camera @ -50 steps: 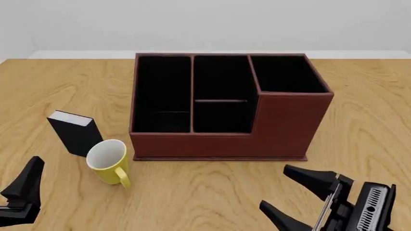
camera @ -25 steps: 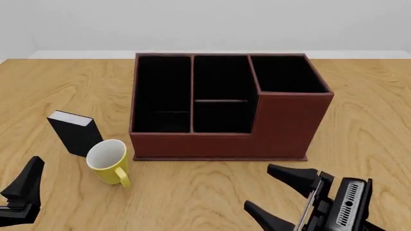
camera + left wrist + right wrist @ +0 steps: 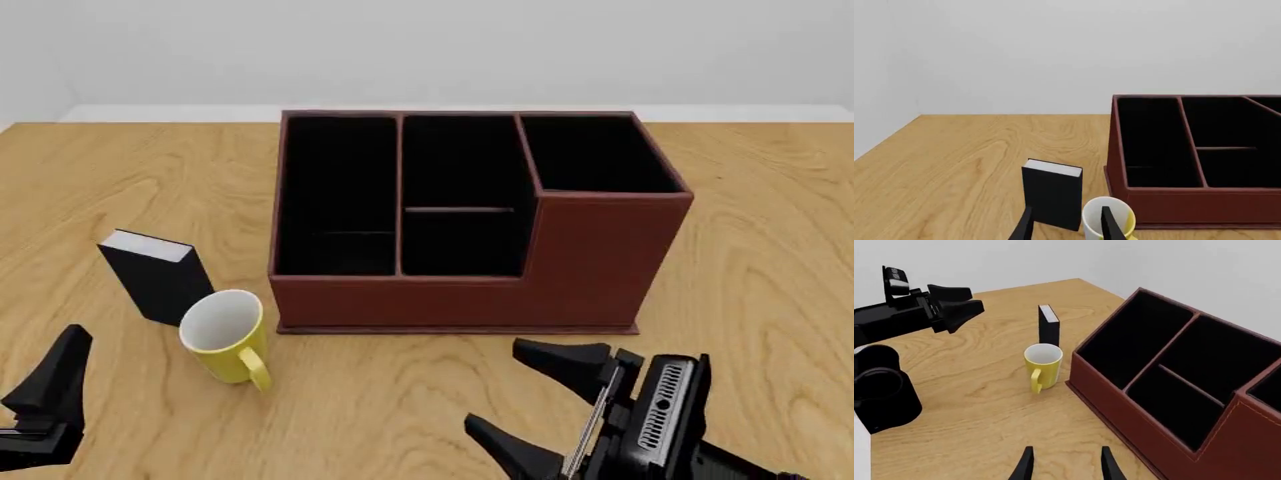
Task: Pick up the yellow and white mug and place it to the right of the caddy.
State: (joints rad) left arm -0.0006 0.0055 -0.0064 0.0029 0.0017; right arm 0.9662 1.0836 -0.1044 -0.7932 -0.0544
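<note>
Beside the caddy's (image 3: 467,215) front left corner, just off its front wall, the yellow and white mug (image 3: 227,335) stands upright on the wooden table (image 3: 747,250), mouth up, its yellow loop handle turned toward the robot's side and away from the caddy. Just left of the mug, on the side away from the caddy, a small black book-like block (image 3: 158,275) stands close against it. The right gripper (image 3: 534,400) hovers low in front of the caddy's taller right section, jaws spread and empty, fingers aimed leftward toward the mug, which lies well apart from it along the caddy's front wall. The left gripper (image 3: 54,385) is nearer the mug, out beyond it from the caddy; its jaws are parted and hold nothing.
</note>
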